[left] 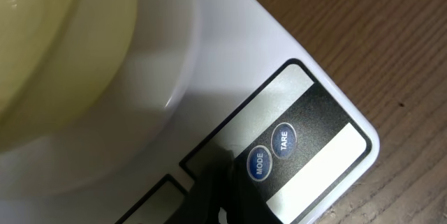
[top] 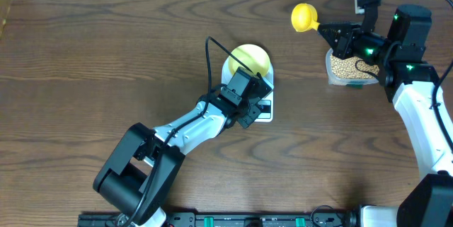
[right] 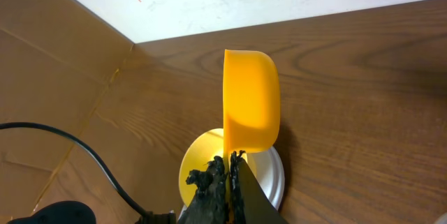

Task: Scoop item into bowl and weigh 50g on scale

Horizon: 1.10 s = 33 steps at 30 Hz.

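The pale yellow bowl (top: 250,59) sits on the white scale (top: 265,114) at mid-table. My left gripper (top: 253,108) is shut, and its dark tips (left: 218,197) rest on the scale's (left: 237,56) front panel, just left of the MODE button (left: 258,162). The bowl (left: 49,35) fills the upper left of the left wrist view. My right gripper (top: 328,28) is shut on the handle of a bright yellow scoop (top: 304,17), held above the table at the back right. In the right wrist view the scoop (right: 251,102) stands on edge above the gripper (right: 232,162). The beans (top: 345,67) lie in a clear tub.
The clear tub (top: 330,77) stands under my right arm at the right. A TARE button (left: 283,140) sits beside MODE. A black cable (top: 209,61) loops over the left arm. Cardboard (right: 49,63) borders the table's left side in the right wrist view.
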Tool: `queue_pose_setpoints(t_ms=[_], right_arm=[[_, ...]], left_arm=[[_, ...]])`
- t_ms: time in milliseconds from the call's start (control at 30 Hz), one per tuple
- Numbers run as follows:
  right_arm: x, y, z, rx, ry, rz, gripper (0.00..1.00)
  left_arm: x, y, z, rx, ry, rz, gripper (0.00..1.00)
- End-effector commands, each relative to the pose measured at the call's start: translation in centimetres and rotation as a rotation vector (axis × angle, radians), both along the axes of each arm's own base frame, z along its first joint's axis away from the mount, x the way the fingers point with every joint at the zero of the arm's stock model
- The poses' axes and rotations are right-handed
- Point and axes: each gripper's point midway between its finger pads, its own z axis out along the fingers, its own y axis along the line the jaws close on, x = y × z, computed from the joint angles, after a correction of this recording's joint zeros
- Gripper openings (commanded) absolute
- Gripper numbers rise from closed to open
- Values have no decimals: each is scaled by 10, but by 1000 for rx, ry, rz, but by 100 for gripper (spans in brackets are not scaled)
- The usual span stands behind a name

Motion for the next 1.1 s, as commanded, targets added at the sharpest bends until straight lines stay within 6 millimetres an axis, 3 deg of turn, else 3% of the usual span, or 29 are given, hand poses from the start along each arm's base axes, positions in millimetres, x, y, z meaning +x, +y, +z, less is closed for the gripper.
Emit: queue_pose_setpoints(t_ms=[0,133,767,933,1067], right_arm=[[2,-1,13,-13,-44,8,1],[2,-1,13,-13,-44,8,1],[2,-1,12,-13,-43,8,1],[2,-1,13,-14,-44,7,1],[2,-1,13,-14,-44,7,1]], left_arm=[[-10,4,-22,42,41,-34,7],[-13,7,-34,60,65,-34,8],[-25,16,-41,103,121,-33,7],[-22,14,-36,90,102,-32,7],[-10,5,-13,38,31,-32,7]])
